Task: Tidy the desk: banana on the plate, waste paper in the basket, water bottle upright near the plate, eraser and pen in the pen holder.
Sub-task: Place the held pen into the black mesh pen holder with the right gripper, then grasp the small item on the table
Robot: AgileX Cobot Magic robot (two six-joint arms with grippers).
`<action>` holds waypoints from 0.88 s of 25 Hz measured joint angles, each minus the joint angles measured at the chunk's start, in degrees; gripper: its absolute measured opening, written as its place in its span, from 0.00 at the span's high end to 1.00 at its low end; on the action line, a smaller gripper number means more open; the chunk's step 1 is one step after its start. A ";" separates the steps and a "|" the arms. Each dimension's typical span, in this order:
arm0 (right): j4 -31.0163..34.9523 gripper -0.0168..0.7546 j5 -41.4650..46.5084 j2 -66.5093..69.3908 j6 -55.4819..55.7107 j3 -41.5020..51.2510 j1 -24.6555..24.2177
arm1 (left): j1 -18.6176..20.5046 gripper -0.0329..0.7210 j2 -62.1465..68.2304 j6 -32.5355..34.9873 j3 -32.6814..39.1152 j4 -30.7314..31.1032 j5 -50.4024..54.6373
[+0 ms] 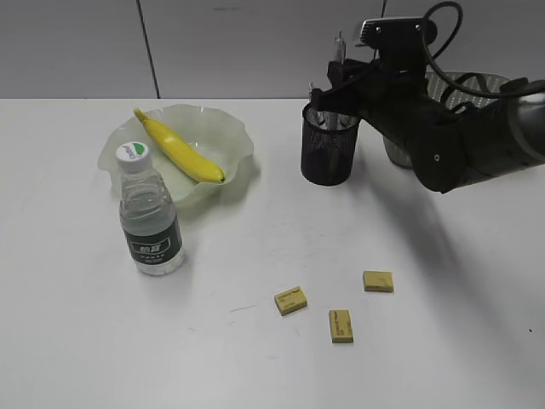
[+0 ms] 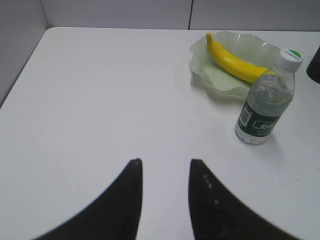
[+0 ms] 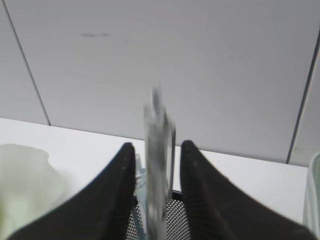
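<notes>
The right arm reaches in from the right, its gripper above the black mesh holder with jaws spread around a blurred pen (contact unclear). The left gripper hovers over bare table, jaws apart and empty. One basket sits behind the arm. One plate carries one banana; one bottle stands upright just beside the plate. Three erasers lie apart on the open front of the table.
</notes>
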 joint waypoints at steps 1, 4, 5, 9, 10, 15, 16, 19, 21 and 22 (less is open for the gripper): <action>0.00 0.63 0.06 0.05 0.00 0.00 0.00 | 0.00 0.64 0.00 0.00 0.00 0.00 0.00; 0.00 0.40 1.40 -1.62 0.00 0.00 0.00 | 0.00 0.64 0.00 0.00 0.00 0.00 0.00; 0.00 0.36 3.72 -3.26 0.00 0.00 0.00 | 0.00 0.64 0.00 0.00 0.00 0.00 0.00; 0.00 0.33 23.26 -15.23 -1.49 0.00 0.00 | 0.00 0.64 0.00 0.00 0.00 0.00 0.00; -0.05 0.34 30.24 -18.47 -3.18 0.00 0.00 | 0.00 0.64 0.00 0.00 0.00 0.00 0.00; -1.92 0.45 65.08 -36.55 -9.92 1.76 0.00 | 0.00 0.64 0.00 0.00 0.00 0.00 0.00; -2.31 0.47 72.91 -40.06 -9.84 2.86 0.00 | 0.00 0.64 0.00 0.00 0.00 0.00 0.00; -3.02 0.49 92.19 -50.14 -7.61 7.63 0.00 | 0.00 0.64 0.51 0.00 0.00 0.00 0.00; -3.08 0.50 100.82 -57.63 -5.64 12.28 0.00 | 0.00 0.64 1.88 0.30 0.00 0.00 -0.06; -3.08 0.50 103.27 -62.18 -4.40 15.04 0.00 | 0.00 0.64 2.96 1.06 0.00 -0.06 -0.13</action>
